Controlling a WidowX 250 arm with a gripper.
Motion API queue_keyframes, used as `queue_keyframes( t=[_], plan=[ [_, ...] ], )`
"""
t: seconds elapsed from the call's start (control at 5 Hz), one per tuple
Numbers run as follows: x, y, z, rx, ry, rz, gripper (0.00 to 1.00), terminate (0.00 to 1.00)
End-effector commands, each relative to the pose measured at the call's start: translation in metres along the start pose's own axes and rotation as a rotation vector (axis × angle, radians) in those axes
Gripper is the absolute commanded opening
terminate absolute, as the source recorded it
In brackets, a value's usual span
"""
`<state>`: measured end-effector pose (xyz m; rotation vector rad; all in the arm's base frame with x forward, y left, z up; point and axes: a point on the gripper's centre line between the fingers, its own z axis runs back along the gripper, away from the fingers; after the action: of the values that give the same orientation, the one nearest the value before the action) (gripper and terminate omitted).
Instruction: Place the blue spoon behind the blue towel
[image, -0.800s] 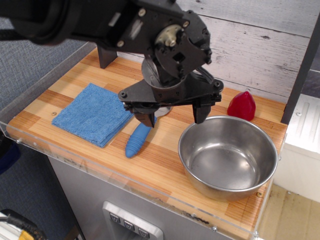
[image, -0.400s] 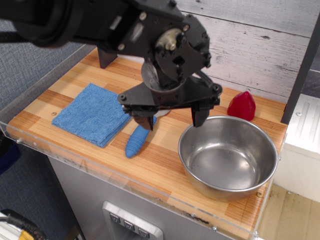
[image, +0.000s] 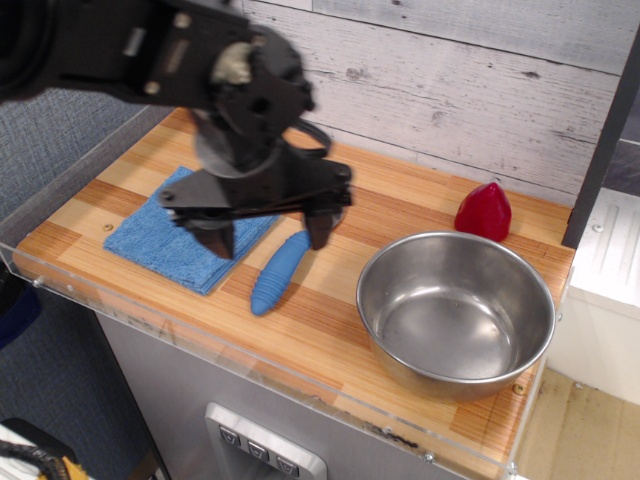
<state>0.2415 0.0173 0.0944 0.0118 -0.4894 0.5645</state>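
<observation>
Blue spoon (image: 279, 272) lies untouched on the wooden counter (image: 330, 320) at the blue towel's (image: 185, 229) four o'clock, while the gripper (image: 268, 235), jaws spread wide, has swung left over it, apparently lining up a grasp.

The blue towel (image: 180, 232) looked fuzzy cloth, the blue spoon (image: 277, 273) ribbed matt rubber, the bowl (image: 455, 315) shiny metal, the table (image: 330, 330) smooth striped wood.
</observation>
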Motion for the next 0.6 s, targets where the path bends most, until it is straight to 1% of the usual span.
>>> queue_keyframes(
  t=[0.0, 0.2, 0.4],
  plan=[
    [0.017, 0.016, -0.017, 0.000, -0.049, -0.084, 1.00, 0.00],
    [0.016, 0.003, -0.027, -0.020, -0.079, -0.184, 1.00, 0.00],
    [0.017, -0.009, -0.040, -0.009, -0.081, -0.232, 1.00, 0.00]
  ],
)
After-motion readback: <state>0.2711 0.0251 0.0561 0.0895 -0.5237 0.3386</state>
